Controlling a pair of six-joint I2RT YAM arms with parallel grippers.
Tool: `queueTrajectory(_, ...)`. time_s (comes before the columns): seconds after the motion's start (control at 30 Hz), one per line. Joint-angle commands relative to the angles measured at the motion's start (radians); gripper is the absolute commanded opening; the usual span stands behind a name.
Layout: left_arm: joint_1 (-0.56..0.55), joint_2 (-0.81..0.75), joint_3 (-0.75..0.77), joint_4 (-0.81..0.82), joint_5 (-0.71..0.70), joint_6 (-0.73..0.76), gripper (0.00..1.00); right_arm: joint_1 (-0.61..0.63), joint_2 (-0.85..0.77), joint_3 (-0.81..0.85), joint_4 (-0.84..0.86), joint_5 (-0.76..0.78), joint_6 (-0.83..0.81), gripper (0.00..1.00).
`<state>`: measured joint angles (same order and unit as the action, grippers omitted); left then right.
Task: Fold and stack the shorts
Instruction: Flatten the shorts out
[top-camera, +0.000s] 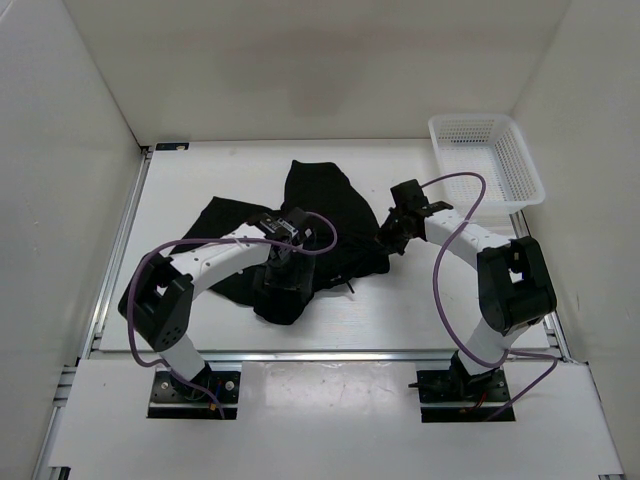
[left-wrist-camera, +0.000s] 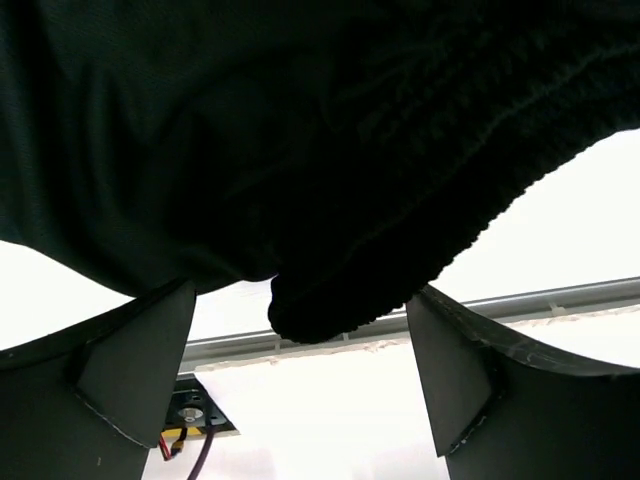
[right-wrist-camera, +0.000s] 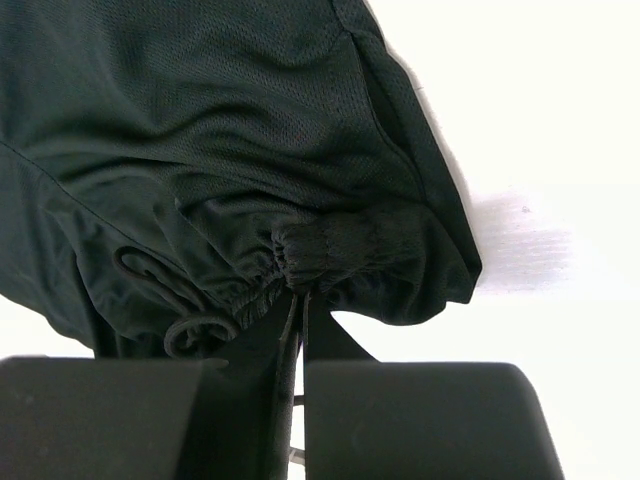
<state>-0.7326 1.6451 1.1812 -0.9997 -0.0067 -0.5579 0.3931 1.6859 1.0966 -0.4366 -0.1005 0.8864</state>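
Fingers (right-wrist-camera: 420, 420) of right gripper (right-wrist-camera: 302, 345) are pressed together with only a thin slit between them, clamped on the gathered waistband edge of the shorts (right-wrist-camera: 220, 130). The bunched elastic sits right at the tips and the mesh fabric fans out ahead of them. Drawstring (right-wrist-camera: 190, 330) curls in loops just left of the tips in the wrist view, lying on the cloth. White table (right-wrist-camera: 560, 150) shows to the right of the grip and beyond it. Left gripper (left-wrist-camera: 300, 300) is spread wide with nothing pinched. A rounded fold of the shorts hangs down into the gap between its two fingers (left-wrist-camera: 130, 370), and cloth is draped above and ahead of both; can't tell whether the fabric touches the finger tops. Past that fold is a metal rail (left-wrist-camera: 560, 297) along the table edge. In the top view the left gripper points toward the near edge and sits over the near-left part of the shorts, black on black, so its outline is hard to make out. The right gripper is at the shorts' right-hand edge. The shorts lie crumpled and unfolded on the table, spanning between the two grippers and spreading to the far side of both. White mesh basket (top-camera: 490, 160) sits beyond and to the right of the right gripper, well apart from the shorts.
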Motion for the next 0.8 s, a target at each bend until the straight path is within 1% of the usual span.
queueTrajectory(0.0,-0.004,-0.018,0.047,0.013,-0.043,0.002,0.96,0.0,0.006,0.02,-0.016,0.015,-0.014,0.0)
queueTrajectory(0.03,-0.004,-0.004,0.047,0.025,-0.024,0.003,0.94,0.0,-0.003,0.02,-0.016,0.015,-0.014,0.0)
queueTrajectory(0.07,-0.004,-0.004,0.047,0.038,0.002,0.016,0.86,0.0,-0.003,0.02,-0.016,0.015,-0.014,0.0)
queueTrajectory(0.1,-0.004,0.007,0.047,0.05,0.052,0.029,0.8,0.0,-0.003,0.02,-0.016,0.024,-0.014,0.0)
queueTrajectory(0.17,-0.013,0.007,0.047,0.07,0.088,0.029,0.66,0.0,-0.003,0.02,-0.027,0.024,-0.014,0.0)
queueTrajectory(0.2,-0.013,0.018,0.06,0.07,0.099,0.029,0.42,0.0,-0.003,0.02,-0.027,0.024,-0.023,0.0)
queueTrajectory(0.27,-0.013,0.037,0.081,0.053,0.099,0.029,0.14,0.0,-0.003,0.02,-0.027,0.024,-0.023,0.0)
queueTrajectory(0.3,-0.004,0.038,0.092,0.041,0.099,0.029,0.1,0.0,-0.003,0.029,-0.027,0.034,-0.033,0.0)
queueTrajectory(0.37,0.005,0.047,0.121,0.021,0.076,0.029,0.1,0.0,-0.003,0.051,-0.027,0.035,-0.043,0.0)
queueTrajectory(0.43,0.024,0.024,0.146,-0.01,0.036,0.029,0.1,0.0,0.006,0.083,-0.05,0.035,-0.052,0.0)
queueTrajectory(0.53,0.107,-0.017,0.221,-0.081,-0.04,0.062,0.1,0.0,0.037,0.224,-0.096,0.05,-0.079,0.0)
queueTrajectory(0.57,0.134,-0.018,0.248,-0.105,-0.061,0.075,0.1,0.0,0.07,0.331,-0.108,0.05,-0.09,0.0)
queueTrajectory(0.6,0.194,-0.034,0.308,-0.125,-0.074,0.087,0.1,0.0,0.09,0.391,-0.122,0.036,-0.105,0.0)
queueTrajectory(0.63,0.228,-0.047,0.343,-0.143,-0.084,0.113,0.1,0.0,0.11,0.452,-0.131,0.022,-0.116,0.0)
queueTrajectory(0.67,0.261,-0.047,0.383,-0.186,-0.107,0.124,0.1,0.009,0.154,0.58,-0.143,0.007,-0.128,0.0)
queueTrajectory(0.7,0.333,-0.057,0.475,-0.207,-0.119,0.137,0.1,0.009,0.175,0.642,-0.143,-0.028,-0.138,0.0)
queueTrajectory(0.73,0.367,-0.057,0.532,-0.229,-0.134,0.148,0.1,0.009,0.191,0.698,-0.105,-0.063,-0.148,0.0)
queueTrajectory(0.77,0.398,-0.057,0.598,-0.256,-0.232,0.148,0.1,0.018,0.217,0.788,-0.065,-0.105,-0.149,0.0)
